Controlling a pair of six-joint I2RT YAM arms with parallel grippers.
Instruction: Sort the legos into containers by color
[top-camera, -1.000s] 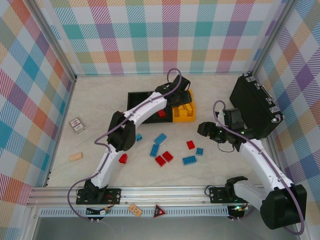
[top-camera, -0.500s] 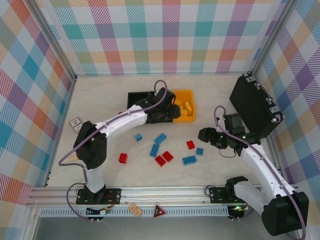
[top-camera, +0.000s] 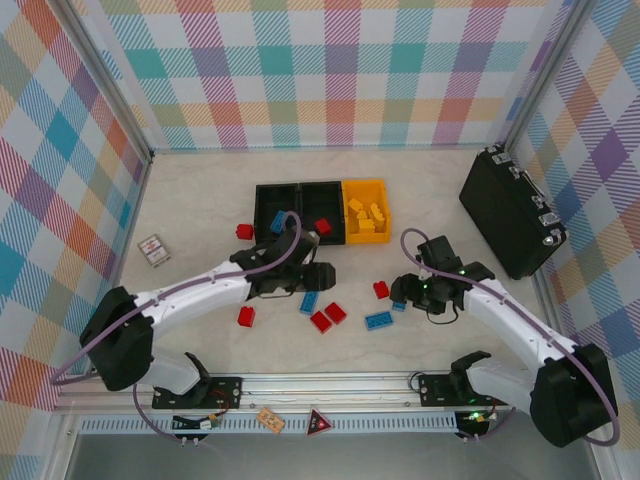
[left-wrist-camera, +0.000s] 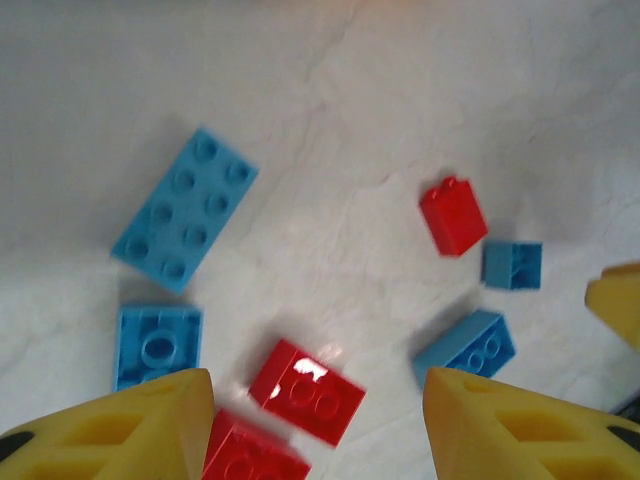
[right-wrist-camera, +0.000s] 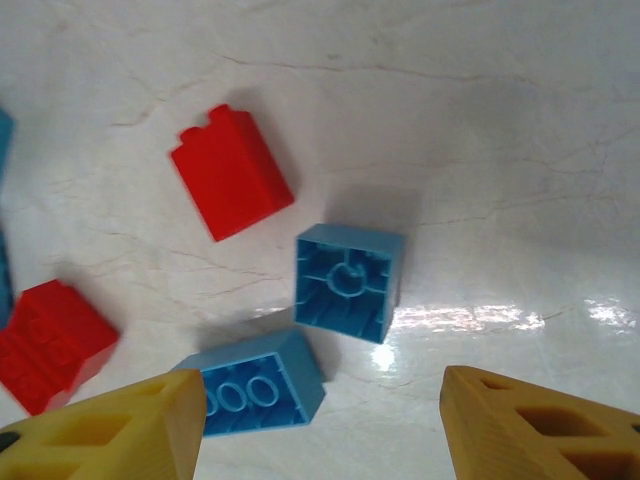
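The three joined containers stand at the back: a black bin (top-camera: 270, 195) with a blue brick, a black bin (top-camera: 322, 195) with a red brick, and a yellow-orange bin (top-camera: 367, 188) with several yellow bricks. Loose legos lie mid-table. My left gripper (top-camera: 320, 276) (left-wrist-camera: 315, 420) hangs open over them, a red brick (left-wrist-camera: 306, 391) lying between its fingers and a second red brick (left-wrist-camera: 250, 450) beside it. A long blue brick (left-wrist-camera: 184, 223) lies further off. My right gripper (top-camera: 405, 291) (right-wrist-camera: 320, 430) is open above an upturned blue square brick (right-wrist-camera: 348, 282) and another blue brick (right-wrist-camera: 262, 393).
A large black hard case (top-camera: 510, 210) stands at the right wall. A small card box (top-camera: 153, 249) lies at the left. One red brick (top-camera: 243, 231) sits outside the bins and another (top-camera: 245, 316) near the left arm. Plaid walls enclose the table.
My left arm has swung back from the bins to the loose bricks in the middle. The right gripper has moved nearer me and lower, over the blue bricks.
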